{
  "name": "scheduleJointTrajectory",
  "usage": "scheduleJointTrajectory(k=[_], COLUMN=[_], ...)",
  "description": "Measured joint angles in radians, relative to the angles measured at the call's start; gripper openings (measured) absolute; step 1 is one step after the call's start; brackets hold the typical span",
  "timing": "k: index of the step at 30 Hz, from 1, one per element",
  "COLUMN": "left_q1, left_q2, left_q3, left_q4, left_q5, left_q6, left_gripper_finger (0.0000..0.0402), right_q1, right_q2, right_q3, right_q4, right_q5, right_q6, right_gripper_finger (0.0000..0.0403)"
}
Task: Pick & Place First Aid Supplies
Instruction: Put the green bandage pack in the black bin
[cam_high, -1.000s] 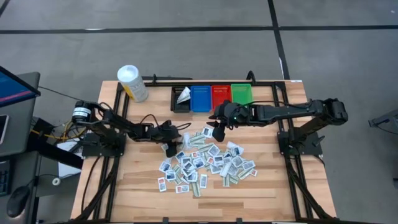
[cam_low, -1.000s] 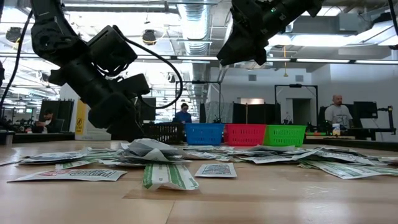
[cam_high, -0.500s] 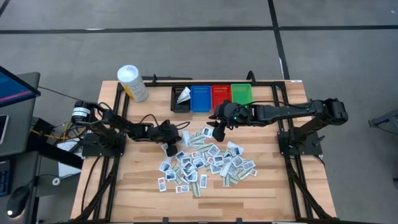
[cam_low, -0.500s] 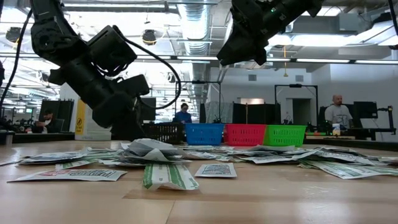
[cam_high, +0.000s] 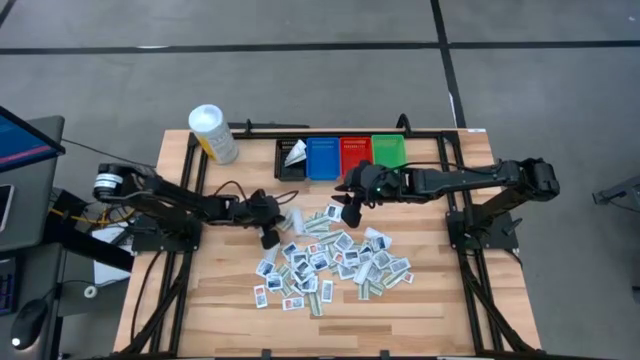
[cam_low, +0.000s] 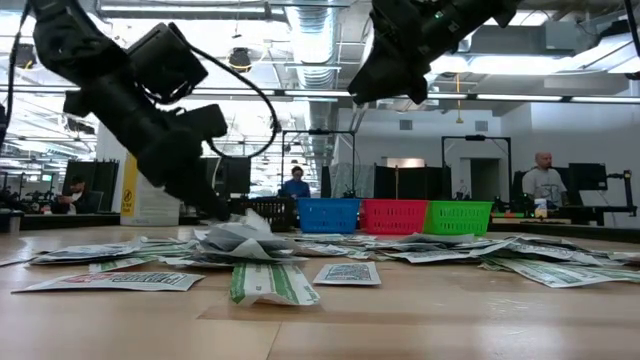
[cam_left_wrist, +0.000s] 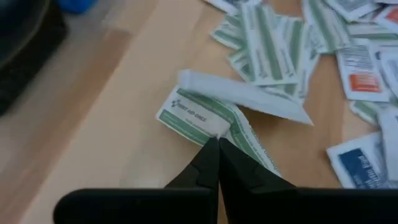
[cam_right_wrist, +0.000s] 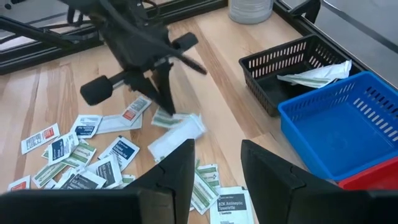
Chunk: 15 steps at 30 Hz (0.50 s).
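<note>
We see the left claw (cam_left_wrist: 214, 144) clamped on a green-striped white paper packet (cam_left_wrist: 205, 118) at the pile's back-left edge, ready for lifting. The right claw (cam_right_wrist: 214, 163) hovers apart near the bench's rear bins.

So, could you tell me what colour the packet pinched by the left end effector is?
White with green stripes, clearest in the left wrist view.

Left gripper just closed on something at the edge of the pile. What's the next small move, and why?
Probably lift the left gripper straight up a little. Its fingers are shut on the long edge of a green-striped packet that lies on the table beside a long white packet. A short rise would show whether it comes free alone before carrying it toward the black bin, which already holds packets. The right gripper hovers open above the pile.
</note>
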Motion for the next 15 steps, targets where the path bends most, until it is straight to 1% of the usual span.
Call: scheduleJointTrajectory(k=[4,12,15], left_q1=[0.009,0.009,0.007], left_q2=[-0.066,-0.187,-0.253], left_q3=[0.0,0.003,0.002], left_q4=[-0.032,-0.025,-0.015], left_q5=[-0.016,-0.069,-0.098], left_q6=[0.0,0.0,-0.002], left_gripper_finger=[0.0004,0.0004,0.0004], right_q1=[0.0,-0.001,-0.001], right_q2=[0.0,0.0,0.0], right_q3=[0.0,0.0,0.0], right_q4=[0.025,0.027,0.027], right_q5=[0.0,0.0,0.0], right_q6=[0.0,0.0,0.0], right_gripper_finger=[0.0126,0.0126,0.0126])
